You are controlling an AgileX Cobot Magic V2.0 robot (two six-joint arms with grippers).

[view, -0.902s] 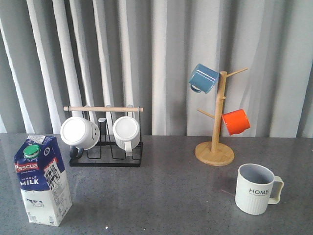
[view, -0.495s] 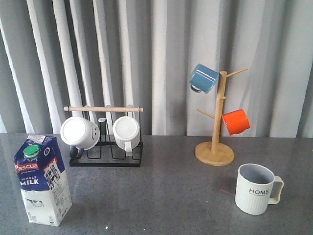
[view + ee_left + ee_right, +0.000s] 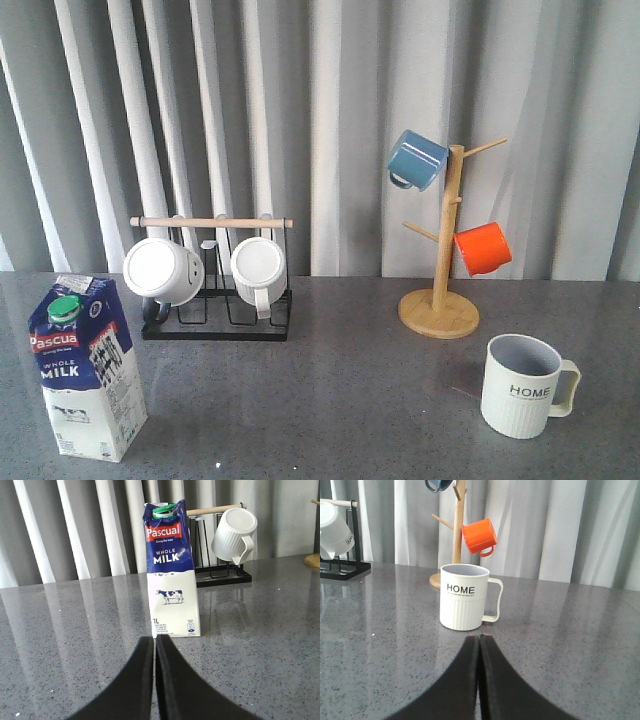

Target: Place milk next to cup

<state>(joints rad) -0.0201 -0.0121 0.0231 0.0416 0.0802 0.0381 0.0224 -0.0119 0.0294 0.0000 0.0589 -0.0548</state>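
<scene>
Nothing done yet: milk point(image 3: 85, 368) stands at table's 8 o'clock, well apart from cup point(image 3: 522, 386) at 4 o'clock, w/ left gripper point(image 3: 154, 642) and right gripper point(image 3: 480, 640) both closed tight & empty, prob. not yet near either, so whole grab-and-carry remains.

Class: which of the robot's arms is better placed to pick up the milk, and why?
Probably the left. The milk stands at the table's left, directly ahead of the shut left gripper; the right gripper faces the cup.
</scene>
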